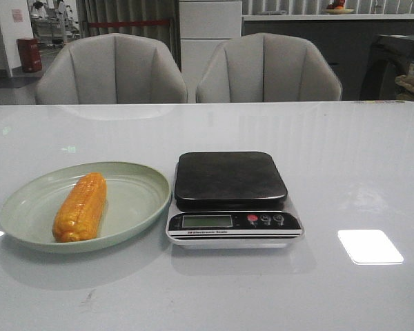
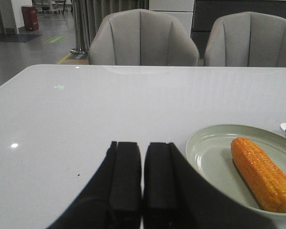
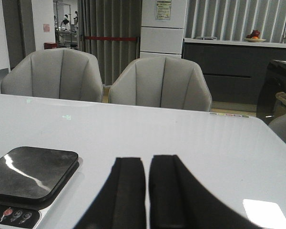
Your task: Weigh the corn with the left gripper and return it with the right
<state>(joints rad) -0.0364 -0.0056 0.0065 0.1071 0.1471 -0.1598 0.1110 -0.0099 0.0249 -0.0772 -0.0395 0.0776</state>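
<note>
Lying on one plate point(image 1: 134, 200): one corn point(image 1: 81, 206); beside the plate: one scale point(image 1: 231, 196); both jaws part open.

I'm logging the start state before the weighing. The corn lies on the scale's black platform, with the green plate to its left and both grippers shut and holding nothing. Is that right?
Not quite. The front view shows the corn lying in the green plate, not on the scale, whose black platform is bare. The plate is left of the scale, and the left gripper and right gripper hold nothing but are part open, not shut.
</note>
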